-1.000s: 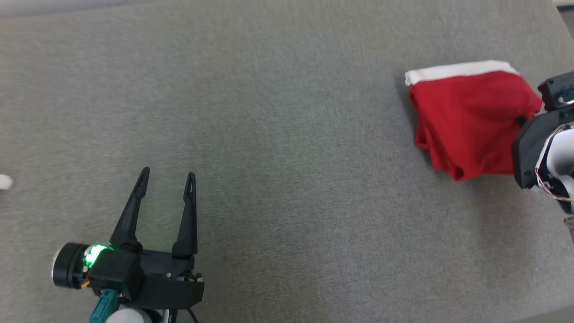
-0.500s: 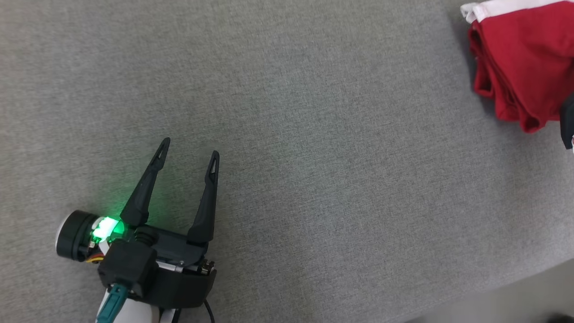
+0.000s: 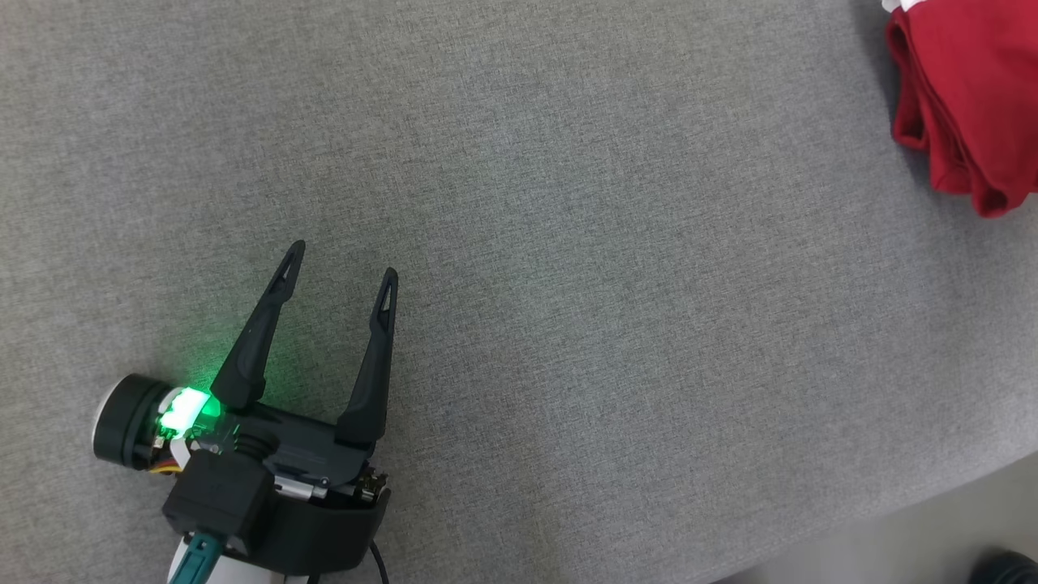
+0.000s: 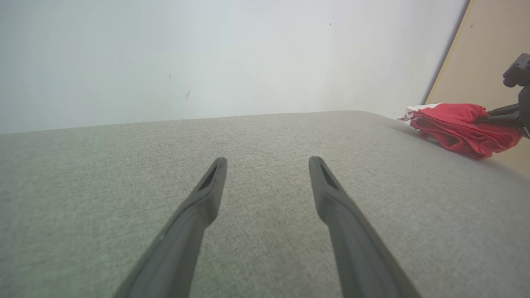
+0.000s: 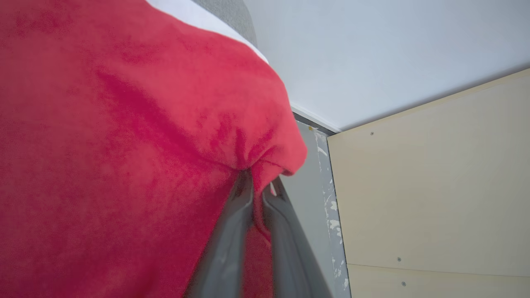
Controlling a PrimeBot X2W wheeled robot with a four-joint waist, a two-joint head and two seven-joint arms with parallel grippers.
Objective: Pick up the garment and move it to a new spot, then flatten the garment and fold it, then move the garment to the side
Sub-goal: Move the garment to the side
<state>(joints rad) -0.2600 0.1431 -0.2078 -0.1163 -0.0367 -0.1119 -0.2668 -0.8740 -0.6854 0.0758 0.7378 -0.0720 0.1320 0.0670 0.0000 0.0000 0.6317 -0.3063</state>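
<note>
The right end effector point(image 5: 258, 188) pinches the folded red-and-white cloth garment point(image 3: 973, 97) and should lay it gently on the grey fabric surface point(image 3: 568, 243); the left end effector point(image 3: 342, 264) is wide open.

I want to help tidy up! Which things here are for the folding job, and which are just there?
For the job: red garment, right fingers pinching it, open left fingers.
Just there: white wall, beige panel.

Bare indoor test room or lab, broad grey woven-fabric tabletop point(image 3: 568, 284), plain white painted wall point(image 4: 207, 62) behind it, pale beige screwed board panel point(image 5: 434, 186) at 3 o'clock, paint-flecked grey strip point(image 5: 327, 207) beside it
</note>
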